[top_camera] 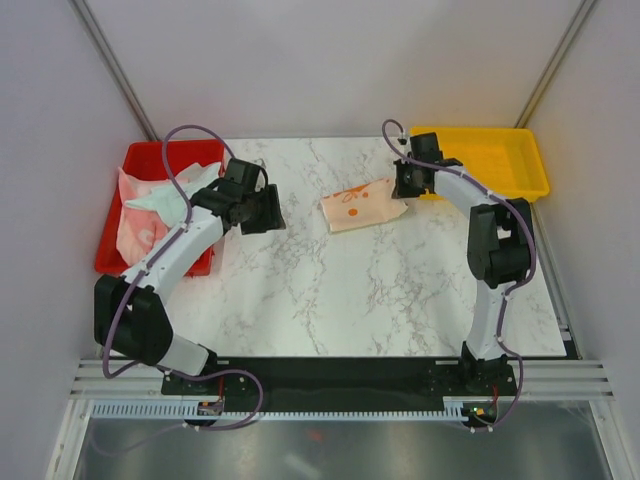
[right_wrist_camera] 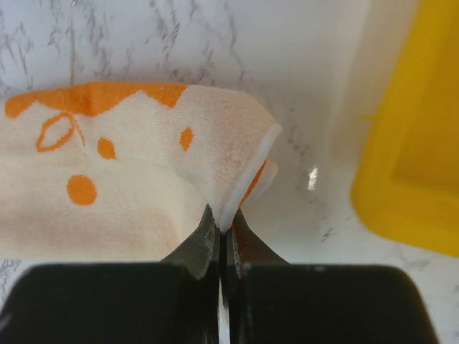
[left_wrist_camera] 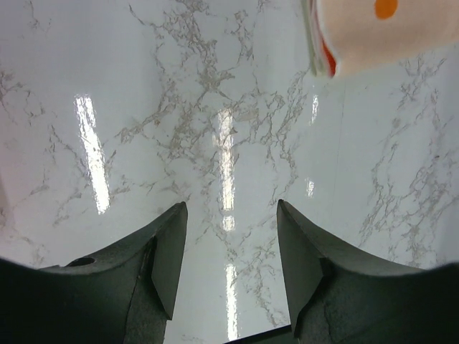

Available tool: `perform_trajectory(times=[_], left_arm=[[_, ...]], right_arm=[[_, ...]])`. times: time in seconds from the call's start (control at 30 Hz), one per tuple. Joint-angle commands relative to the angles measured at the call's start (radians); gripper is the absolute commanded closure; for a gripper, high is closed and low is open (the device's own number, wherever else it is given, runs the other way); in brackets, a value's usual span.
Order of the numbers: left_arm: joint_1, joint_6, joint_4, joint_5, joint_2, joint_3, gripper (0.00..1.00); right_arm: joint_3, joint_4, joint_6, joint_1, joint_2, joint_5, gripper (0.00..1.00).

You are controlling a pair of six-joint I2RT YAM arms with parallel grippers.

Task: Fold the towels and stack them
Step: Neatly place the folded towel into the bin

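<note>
Marble table [top_camera: 330, 300] fills the foreground. Over bare marble the left gripper [left_wrist_camera: 231, 208] hangs with its jaws apart, holding nothing. Farther on, the right gripper [right_wrist_camera: 221, 228] is clamped on a corner of the folded peach towel [right_wrist_camera: 129, 179] lying mid-table. Behind, more towels [top_camera: 150, 200] are heaped in the red tray [top_camera: 112, 250], far left. The yellow tray [top_camera: 500, 150] sits far right.
</note>
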Motion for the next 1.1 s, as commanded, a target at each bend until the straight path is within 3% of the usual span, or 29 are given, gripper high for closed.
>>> perform_trajectory(times=[0.0, 0.23, 0.47, 1.07], left_arm=[[-0.001, 0.052, 0.003, 0.032, 0.0, 0.006, 0.4], [-0.001, 0.067, 0.003, 0.049, 0.021, 0.011, 0.39], [-0.001, 0.079, 0.003, 0.046, 0.035, 0.024, 0.39], [-0.001, 0.087, 0.002, 0.053, 0.061, 0.035, 0.37]], right_arm=[[0.199, -0.109, -0.094, -0.032, 0.052, -0.038, 1.0], [0.409, -0.251, -0.155, -0.078, 0.12, 0.003, 1.0], [0.597, -0.337, -0.198, -0.199, 0.213, -0.006, 1.0], [0.811, -0.35, -0.276, -0.42, 0.348, -0.052, 1.0]])
